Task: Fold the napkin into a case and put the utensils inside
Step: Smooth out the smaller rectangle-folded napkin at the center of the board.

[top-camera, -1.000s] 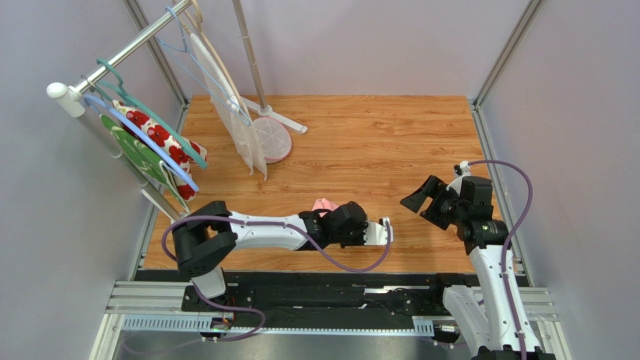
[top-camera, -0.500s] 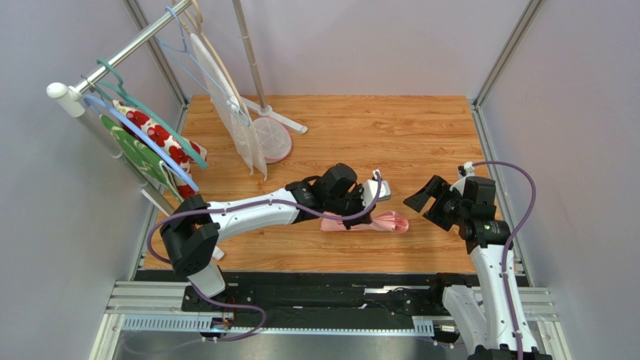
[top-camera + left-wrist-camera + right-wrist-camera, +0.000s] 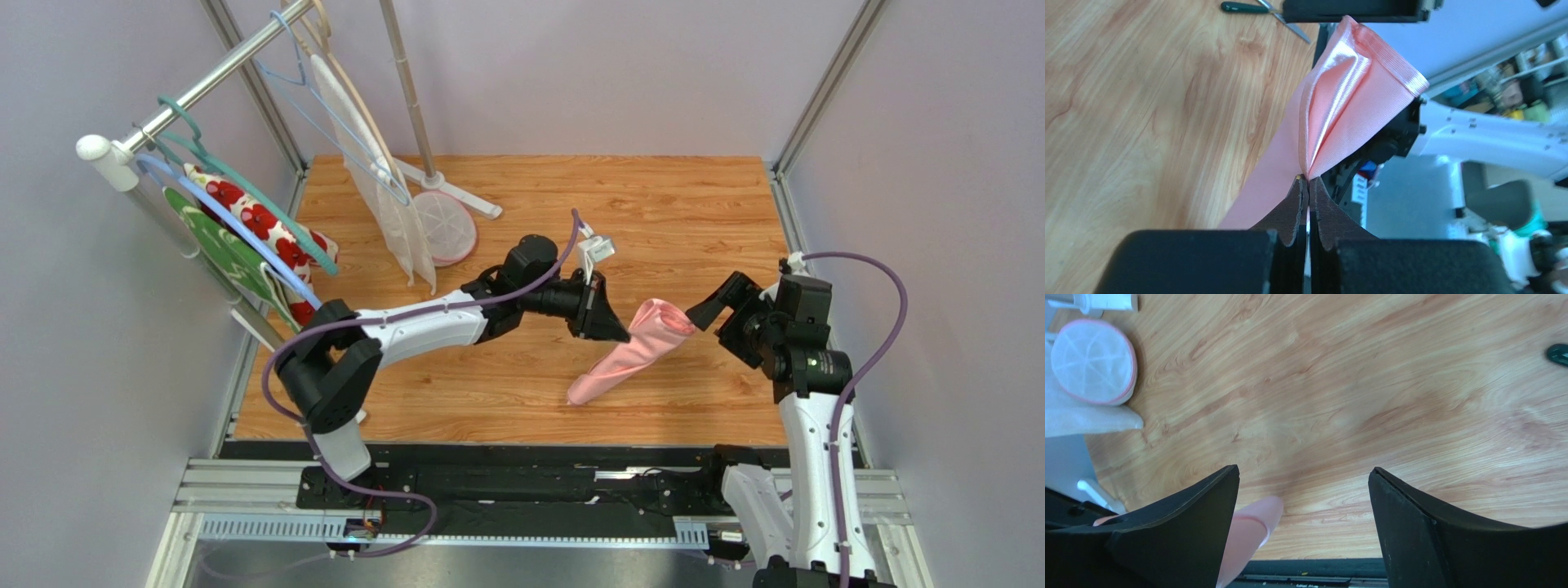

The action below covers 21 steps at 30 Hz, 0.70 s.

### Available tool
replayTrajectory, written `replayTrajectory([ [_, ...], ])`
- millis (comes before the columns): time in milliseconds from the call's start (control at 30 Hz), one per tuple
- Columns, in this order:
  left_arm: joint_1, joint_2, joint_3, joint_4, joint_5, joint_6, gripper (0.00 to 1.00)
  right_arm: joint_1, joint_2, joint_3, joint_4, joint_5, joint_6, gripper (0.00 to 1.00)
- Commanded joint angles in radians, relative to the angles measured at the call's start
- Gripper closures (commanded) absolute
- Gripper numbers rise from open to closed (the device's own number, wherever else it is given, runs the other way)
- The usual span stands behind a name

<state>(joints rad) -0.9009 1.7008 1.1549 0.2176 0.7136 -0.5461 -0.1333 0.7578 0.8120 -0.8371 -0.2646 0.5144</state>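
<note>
The pink napkin [image 3: 638, 349] hangs bunched in a long drape, its lower end touching the wooden table [image 3: 687, 208]. My left gripper [image 3: 617, 324] is shut on its upper part; in the left wrist view the jaws [image 3: 1309, 179] pinch a fold of the napkin [image 3: 1339, 92]. My right gripper [image 3: 721, 314] is open and empty just right of the napkin's top. In the right wrist view its jaws [image 3: 1304, 473] stand wide apart, with the napkin's end [image 3: 1250, 530] beside the left finger. The case does not show. A slim metal piece with a dark green handle [image 3: 1254, 8] lies on the table beyond the napkin.
A rack at the left carries hangers with a white red-flowered cloth [image 3: 264, 227], a green cloth [image 3: 218, 251] and a white mesh bag [image 3: 380, 184]. A pole stands on a flat white bar-shaped foot. Grey walls enclose the table.
My left arm rose, lifting the napkin off the table until it hangs. My right gripper shifted slightly right.
</note>
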Motion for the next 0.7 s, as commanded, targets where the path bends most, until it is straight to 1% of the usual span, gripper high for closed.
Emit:
replayTrajectory([
  [0, 0.02, 0.124, -0.03, 0.418, 0.102, -0.424, 1.0, -0.017, -0.003, 0.068, -0.036, 0.093, -0.034, 0.19],
  [33, 0.026, 0.152, -0.046, 0.492, 0.101, -0.484, 1.0, -0.019, -0.002, 0.079, -0.039, 0.097, -0.037, 0.19],
  [67, 0.036, 0.208, -0.058, 0.631, 0.096, -0.611, 1.0, -0.019, -0.005, 0.081, -0.04, 0.1, -0.043, 0.19],
  [133, 0.068, 0.27, -0.069, 0.742, 0.095, -0.72, 1.0, -0.019, -0.005, 0.082, -0.043, 0.105, -0.05, 0.19],
  [167, 0.077, 0.324, -0.069, 0.832, 0.089, -0.814, 1.0, -0.019, -0.003, 0.081, -0.043, 0.105, -0.051, 0.19],
  [200, 0.095, 0.347, -0.069, 0.889, 0.075, -0.853, 1.0, -0.019, -0.005, 0.079, -0.042, 0.104, -0.051, 0.19],
  [267, 0.118, 0.391, -0.058, 0.943, 0.063, -0.914, 1.0, -0.019, -0.005, 0.066, -0.034, 0.102, -0.047, 0.19],
  [433, 0.192, 0.416, -0.034, 0.907, 0.067, -0.908, 1.0, -0.019, 0.012, 0.043, -0.008, 0.082, -0.036, 0.19],
  [500, 0.195, 0.408, -0.009, 0.869, 0.075, -0.888, 1.0, -0.019, 0.021, 0.03, 0.003, 0.076, -0.033, 0.19],
  [533, 0.191, 0.399, 0.005, 0.808, 0.081, -0.873, 1.0, -0.019, 0.026, 0.024, 0.01, 0.07, -0.031, 0.19],
  [567, 0.191, 0.387, 0.014, 0.783, 0.081, -0.849, 1.0, -0.019, 0.029, 0.015, 0.016, 0.064, -0.028, 0.19],
  [667, 0.192, 0.358, 0.006, 0.753, 0.05, -0.848, 1.0, -0.017, 0.064, -0.01, 0.038, 0.007, -0.027, 0.2],
])
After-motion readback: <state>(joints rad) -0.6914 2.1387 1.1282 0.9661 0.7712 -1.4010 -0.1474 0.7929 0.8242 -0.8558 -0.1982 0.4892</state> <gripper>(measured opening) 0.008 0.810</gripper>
